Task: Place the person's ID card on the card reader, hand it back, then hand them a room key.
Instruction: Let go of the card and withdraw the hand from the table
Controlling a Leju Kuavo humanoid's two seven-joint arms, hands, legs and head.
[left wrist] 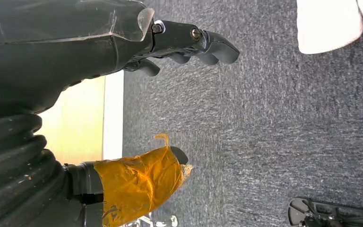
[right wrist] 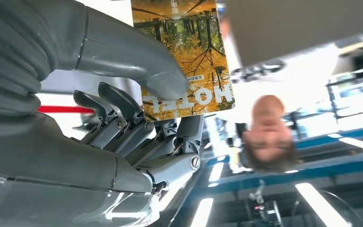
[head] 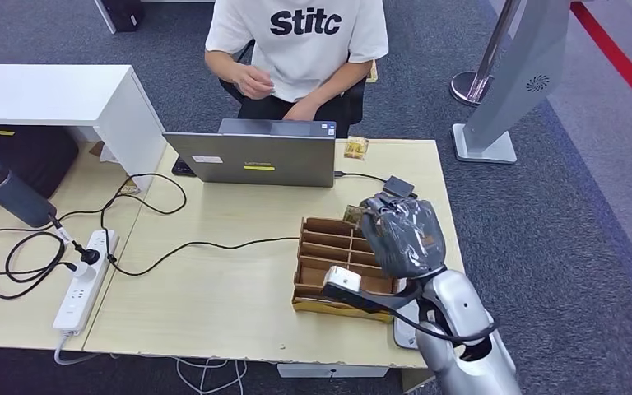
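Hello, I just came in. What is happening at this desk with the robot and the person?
The robot's right hand holds a card printed with autumn trees, pinched under its thumb. It is lifted above the cardboard box of compartments on the wooden desk. A person in a white T-shirt sits across the desk behind a laptop. The left hand holds nothing and hangs over the carpet.

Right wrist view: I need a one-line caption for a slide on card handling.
Right robot hand pinches a hotel key card between thumb and fingers, a person beyond.

"Stitc" on shirt (head: 300, 33); "HOTEL" on card (right wrist: 189, 56)
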